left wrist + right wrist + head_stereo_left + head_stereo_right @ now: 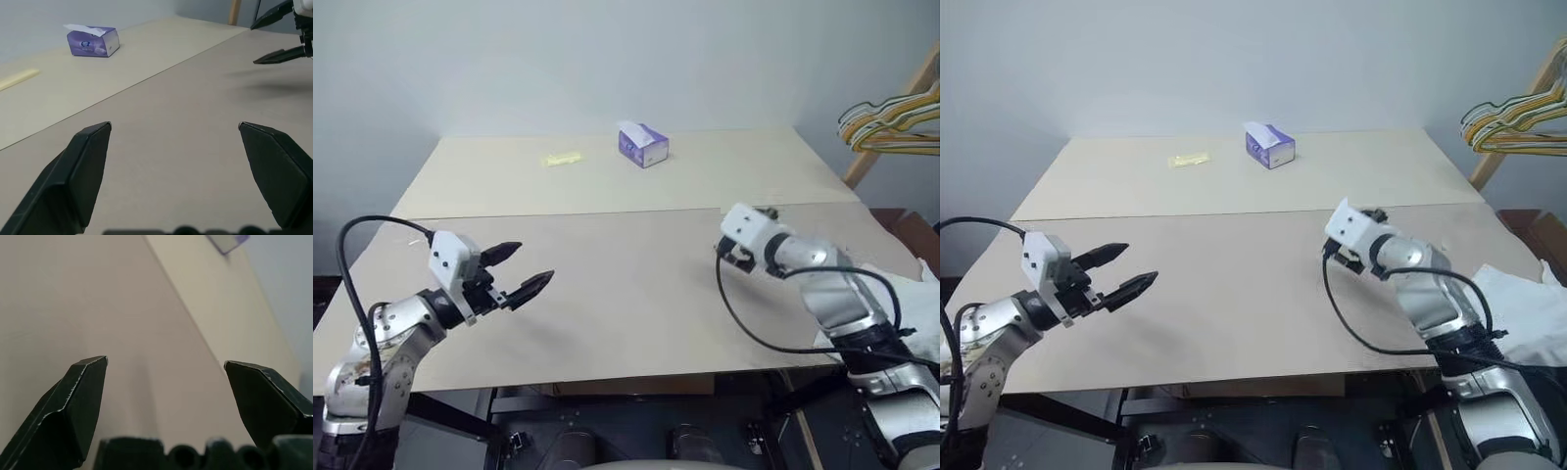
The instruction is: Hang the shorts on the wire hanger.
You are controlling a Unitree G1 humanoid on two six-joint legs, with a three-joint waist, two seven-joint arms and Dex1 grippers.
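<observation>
Shorts (pixel 1528 313) lie at the desk's (pixel 636 294) near right edge; both grippers' jaws gape empty above it.

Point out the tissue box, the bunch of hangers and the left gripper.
tissue box (pixel 643 145): left eye view, on its purple side.
bunch of hangers (pixel 891 122): left eye view, on the yellow and green wires at the table's far right.
left gripper (pixel 522 271): left eye view, midway between its open fingertips.

Head cameras look down over the table (pixel 607 294); wrist cameras skim it closely.
</observation>
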